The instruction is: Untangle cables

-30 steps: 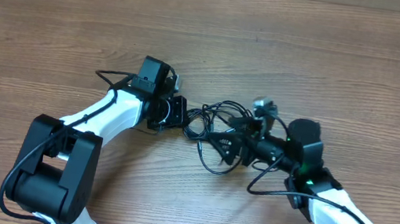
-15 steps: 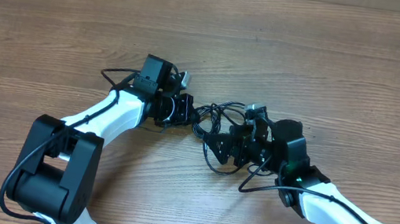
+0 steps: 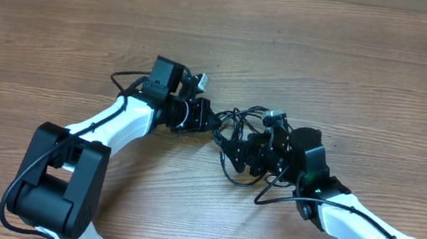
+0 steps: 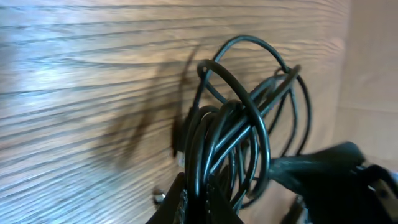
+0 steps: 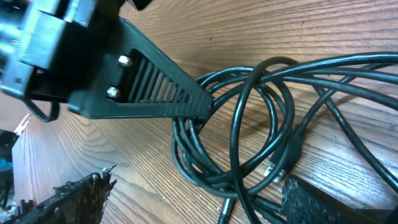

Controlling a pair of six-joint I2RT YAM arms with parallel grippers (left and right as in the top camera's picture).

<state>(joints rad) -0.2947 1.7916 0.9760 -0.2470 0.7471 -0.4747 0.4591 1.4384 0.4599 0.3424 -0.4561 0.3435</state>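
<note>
Overhead, the cables (image 3: 231,123) sit in one knot: my left gripper (image 3: 210,122) pinches the coil, right gripper (image 3: 236,150) spread wide over it, nothing freed.

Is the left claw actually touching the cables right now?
Touching. The right wrist view shows the left claw with its tips shut on the cables. The left wrist view shows the same strands clamped in it.

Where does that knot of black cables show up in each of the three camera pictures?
Overhead: cables mid-picture, between left gripper and right gripper.
Left wrist: cables loop centre-right.
Right wrist: cables coil across centre and right.
Shared landmark: the left gripper pinching the coil, visible in all three views.
</note>
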